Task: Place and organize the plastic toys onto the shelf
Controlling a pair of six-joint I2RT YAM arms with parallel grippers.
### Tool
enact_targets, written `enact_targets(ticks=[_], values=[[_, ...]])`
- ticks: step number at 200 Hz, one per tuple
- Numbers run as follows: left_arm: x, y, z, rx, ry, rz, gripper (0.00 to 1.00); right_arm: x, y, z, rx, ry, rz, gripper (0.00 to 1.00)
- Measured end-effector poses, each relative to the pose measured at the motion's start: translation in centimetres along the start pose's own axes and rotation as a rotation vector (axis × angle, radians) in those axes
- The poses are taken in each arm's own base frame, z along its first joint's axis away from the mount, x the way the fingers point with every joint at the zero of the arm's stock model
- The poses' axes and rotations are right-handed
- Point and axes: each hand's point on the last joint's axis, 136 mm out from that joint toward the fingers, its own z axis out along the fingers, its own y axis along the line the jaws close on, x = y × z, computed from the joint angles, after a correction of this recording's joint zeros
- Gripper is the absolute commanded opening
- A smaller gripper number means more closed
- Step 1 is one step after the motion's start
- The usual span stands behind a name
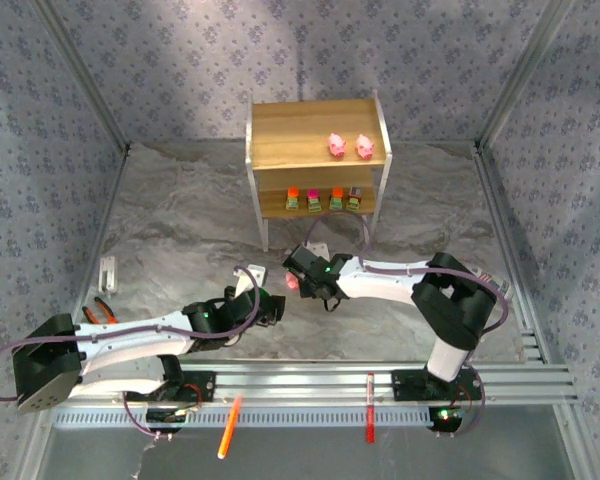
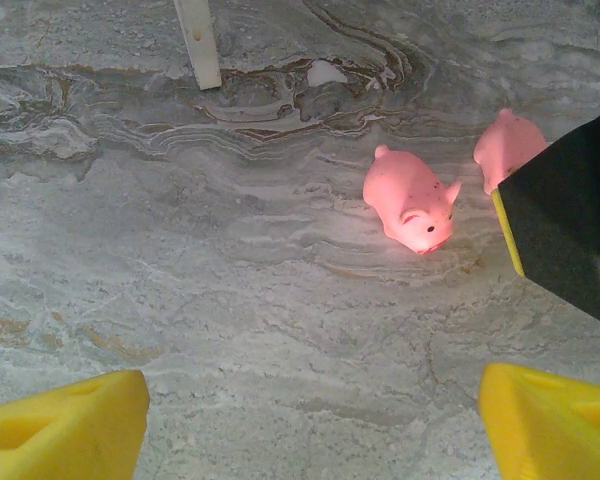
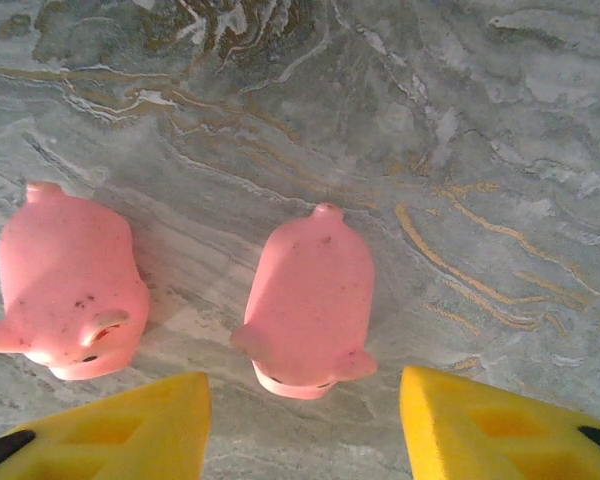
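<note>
The shelf (image 1: 315,118) stands at the back with two pink pigs (image 1: 349,146) on its top board and several blocky yellow-green toys (image 1: 323,200) in a row on the lower board. Two more pigs lie on the table. In the right wrist view one pig (image 3: 310,300) lies just ahead of my open right gripper (image 3: 305,430), roughly between its yellow fingers, and the other pig (image 3: 70,290) is to its left. My left gripper (image 2: 315,430) is open over bare table, with a pig (image 2: 410,200) ahead of it. In the top view both grippers, left (image 1: 276,305) and right (image 1: 298,283), meet near the pigs.
The right gripper's black body (image 2: 570,220) half hides the second pig (image 2: 510,145) in the left wrist view. A white shelf leg stands farther off. Orange-handled pliers (image 1: 102,310) lie at the left. An orange pen (image 1: 230,425) and a red pen (image 1: 369,420) rest by the front rail.
</note>
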Motion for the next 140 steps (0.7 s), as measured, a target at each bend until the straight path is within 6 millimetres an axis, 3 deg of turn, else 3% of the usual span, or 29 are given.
enact_targets(ticks=[140], values=[[0.0,0.1,0.1,-0.005,0.0,-0.002,0.85,-0.6,-0.3,1.1,0.018,0.008,0.017,0.44]])
